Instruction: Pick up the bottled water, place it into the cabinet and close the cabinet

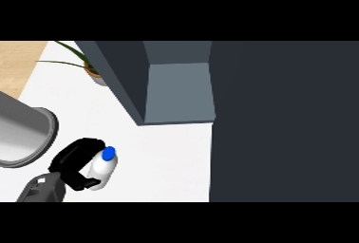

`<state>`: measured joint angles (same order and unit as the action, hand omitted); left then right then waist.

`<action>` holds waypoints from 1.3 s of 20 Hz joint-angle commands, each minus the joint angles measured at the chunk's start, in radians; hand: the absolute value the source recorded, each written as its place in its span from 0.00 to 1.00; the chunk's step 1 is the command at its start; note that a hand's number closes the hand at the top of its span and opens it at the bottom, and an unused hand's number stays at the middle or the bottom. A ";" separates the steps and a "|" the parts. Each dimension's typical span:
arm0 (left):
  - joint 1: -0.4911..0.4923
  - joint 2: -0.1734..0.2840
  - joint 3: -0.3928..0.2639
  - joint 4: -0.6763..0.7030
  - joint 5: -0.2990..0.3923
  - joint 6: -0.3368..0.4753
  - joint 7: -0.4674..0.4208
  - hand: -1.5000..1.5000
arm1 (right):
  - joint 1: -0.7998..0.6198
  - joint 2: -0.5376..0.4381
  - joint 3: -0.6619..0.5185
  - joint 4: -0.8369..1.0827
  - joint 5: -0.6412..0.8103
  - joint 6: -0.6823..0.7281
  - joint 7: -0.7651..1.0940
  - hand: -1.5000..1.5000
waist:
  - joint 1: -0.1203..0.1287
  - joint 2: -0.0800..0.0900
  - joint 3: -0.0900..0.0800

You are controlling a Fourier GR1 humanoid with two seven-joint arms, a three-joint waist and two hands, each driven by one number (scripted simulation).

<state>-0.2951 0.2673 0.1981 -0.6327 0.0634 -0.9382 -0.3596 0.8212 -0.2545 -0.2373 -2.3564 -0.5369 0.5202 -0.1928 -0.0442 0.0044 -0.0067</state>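
Potted plant [89,70] at counter's [161,156] far edge, grey pot [21,133] at left edge. Open cabinet [175,85] ahead. Left hand [73,163] near front-left corner, fingers curled round bottled water [102,167], blue cap up.

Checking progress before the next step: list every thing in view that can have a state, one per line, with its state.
bottled water: upright, blue cap on, held above the white counter, not yet in the cabinet.
left hand: fingers curled round the bottled water.
cabinet: open, inside in view, nothing seen in it; its dark door fills the view's right.
right hand: not in view.
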 commanded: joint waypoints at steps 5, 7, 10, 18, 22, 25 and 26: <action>0.007 -0.012 0.022 -0.044 0.061 -0.065 -0.170 1.00 | 0.087 0.001 -0.025 -0.180 -0.080 -0.034 0.044 0.00 | 0.015 -0.003 0.001; 0.032 -0.056 0.096 -0.067 0.096 0.141 -0.191 1.00 | 0.064 -0.004 -0.023 -0.136 -0.081 -0.041 0.028 0.00 | 0.031 -0.005 0.001; 0.063 -0.072 0.217 -0.088 0.149 0.398 -0.217 1.00 | 0.061 -0.007 -0.046 -0.072 -0.064 -0.020 -0.018 0.00 | 0.047 -0.012 0.003; 0.124 -0.207 0.119 -0.316 0.102 0.540 -0.190 1.00 | 0.056 -0.012 -0.046 -0.157 -0.104 -0.071 0.057 0.00 | 0.048 -0.008 0.007; 0.126 -0.264 0.029 -0.392 0.075 0.637 -0.196 1.00 | 0.142 -0.018 -0.081 -0.188 -0.154 -0.014 0.020 0.00 | 0.030 -0.012 0.006; 0.096 -0.265 -0.015 -0.482 0.132 0.676 -0.041 1.00 | 0.150 -0.041 -0.125 -0.157 -0.187 0.007 0.004 0.00 | 0.029 -0.014 0.007; 0.048 -0.266 -0.054 -0.446 0.140 0.720 -0.059 1.00 | 0.075 -0.054 -0.123 -0.101 -0.181 -0.012 0.015 0.00 | 0.033 -0.008 0.006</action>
<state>-0.2049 0.0225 0.2225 -1.0308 0.1713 -0.2906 -0.4859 0.8880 -0.3041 -0.3257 -2.3565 -0.5870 0.5177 -0.2221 -0.0091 -0.0052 -0.0006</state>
